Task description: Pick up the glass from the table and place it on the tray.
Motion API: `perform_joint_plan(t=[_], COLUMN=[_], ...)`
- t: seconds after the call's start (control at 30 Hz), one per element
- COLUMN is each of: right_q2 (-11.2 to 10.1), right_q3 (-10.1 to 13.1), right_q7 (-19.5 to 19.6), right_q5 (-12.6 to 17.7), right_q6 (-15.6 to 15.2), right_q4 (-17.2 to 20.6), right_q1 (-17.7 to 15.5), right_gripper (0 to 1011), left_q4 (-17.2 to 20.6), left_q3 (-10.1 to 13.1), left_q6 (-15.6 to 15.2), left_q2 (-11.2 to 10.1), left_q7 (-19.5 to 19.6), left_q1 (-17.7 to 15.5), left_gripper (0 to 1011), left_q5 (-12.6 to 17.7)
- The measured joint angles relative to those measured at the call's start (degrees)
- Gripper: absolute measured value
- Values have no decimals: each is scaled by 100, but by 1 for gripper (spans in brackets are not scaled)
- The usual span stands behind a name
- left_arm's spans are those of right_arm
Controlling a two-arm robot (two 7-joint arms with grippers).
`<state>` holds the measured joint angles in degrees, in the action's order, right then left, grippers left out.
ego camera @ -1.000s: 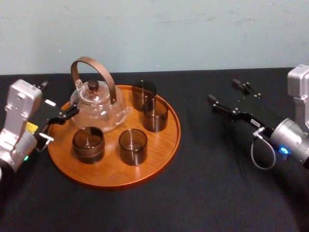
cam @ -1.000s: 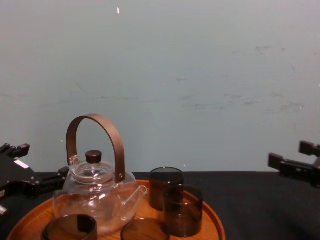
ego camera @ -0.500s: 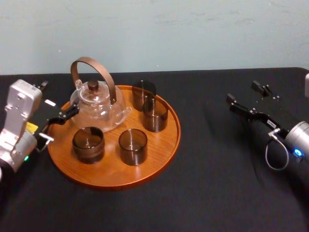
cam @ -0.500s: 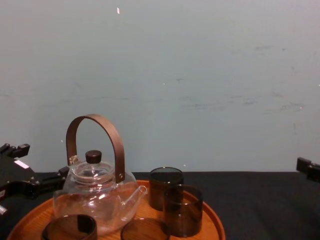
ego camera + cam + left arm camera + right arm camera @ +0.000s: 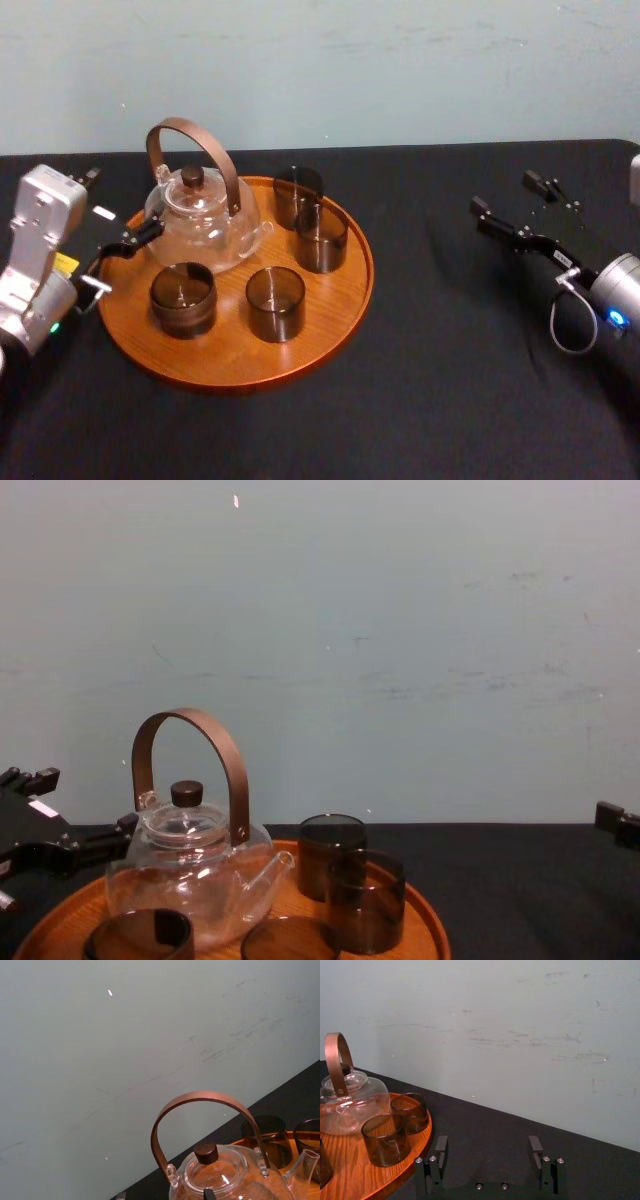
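The round wooden tray (image 5: 232,352) lies on the left half of the black table (image 5: 440,340). Several dark smoky glasses stand upright on it: two at the back right (image 5: 298,195) (image 5: 321,238) and two at the front (image 5: 275,303) (image 5: 183,298). I cannot tell which of them is the task's glass. My right gripper (image 5: 503,194) hovers open and empty over bare table, well to the right of the tray; the right wrist view shows its gap (image 5: 488,1144) with nothing in it. My left gripper (image 5: 122,203) is parked open at the tray's left edge.
A clear glass teapot (image 5: 200,222) with a brown arched handle (image 5: 190,725) stands on the tray's back left, close to the left gripper's fingers. A pale wall (image 5: 400,630) rises behind the table. Bare black tabletop stretches between the tray and the right arm.
The right gripper drew back to the right, away from the tray, then nearly stopped. The left arm, tray, teapot and glasses stayed put.
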<state>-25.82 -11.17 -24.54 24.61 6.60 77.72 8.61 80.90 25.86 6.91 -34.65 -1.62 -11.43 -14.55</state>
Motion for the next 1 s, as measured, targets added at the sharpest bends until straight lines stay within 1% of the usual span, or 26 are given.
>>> perform_joint_plan(t=[1.0], right_q2=[-10], right_q3=[-8], right_q7=[-9], right_q5=[20], right_q6=[-7], right_q4=[16], right_q1=[4], right_gripper=[1002], left_q4=[0], left_q3=[0], left_q6=[0], left_q2=[0], left_q7=[0], left_q1=[0], left_gripper=[1001], left_q5=[0])
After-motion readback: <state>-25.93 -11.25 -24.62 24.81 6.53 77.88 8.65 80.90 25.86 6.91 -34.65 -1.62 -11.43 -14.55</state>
